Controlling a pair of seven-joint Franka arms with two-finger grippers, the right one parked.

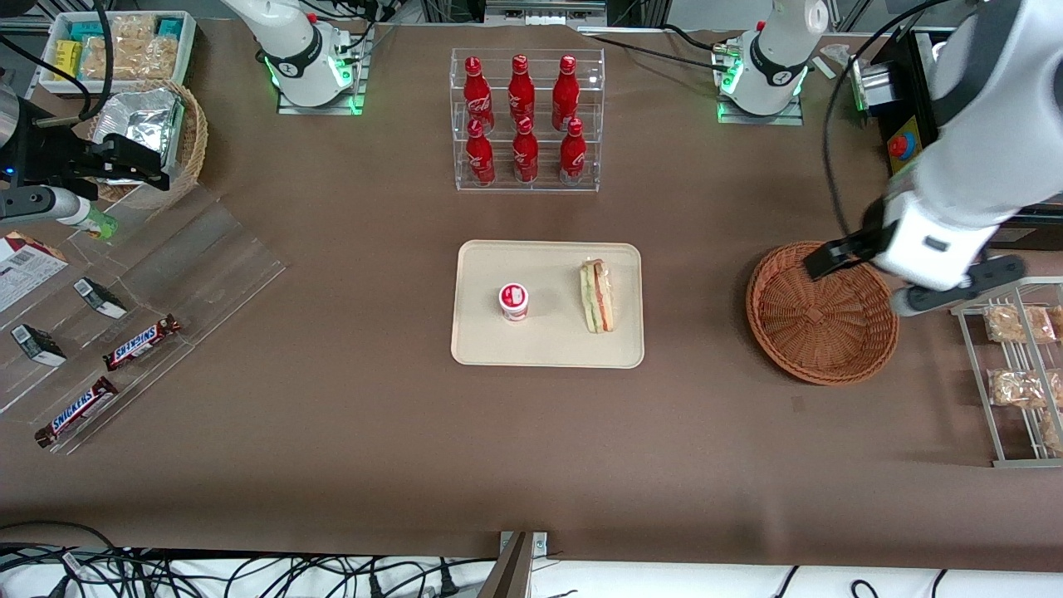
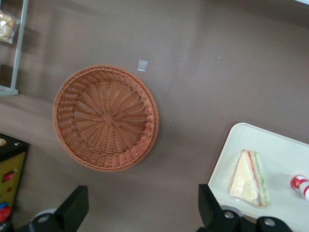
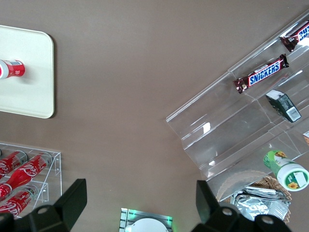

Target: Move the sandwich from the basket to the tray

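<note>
The sandwich [image 1: 596,296] lies on the cream tray [image 1: 498,349], on the part toward the working arm's end; it also shows in the left wrist view [image 2: 250,178] on the tray [image 2: 285,150]. The reddish-brown wicker basket [image 1: 822,316] is empty and stands beside the tray toward the working arm's end; the left wrist view shows it [image 2: 106,118] from above. My left gripper [image 1: 859,282] hangs high above the basket's edge, open and empty. In the left wrist view the gripper [image 2: 141,208] has its fingers wide apart over bare table between basket and tray.
A small red-and-white cup [image 1: 514,301] stands on the tray beside the sandwich. A clear rack of red bottles [image 1: 526,120] is farther from the camera. A wire rack with snack packs [image 1: 1021,374] stands beside the basket. An acrylic stand with Snickers bars [image 1: 141,340] lies toward the parked arm's end.
</note>
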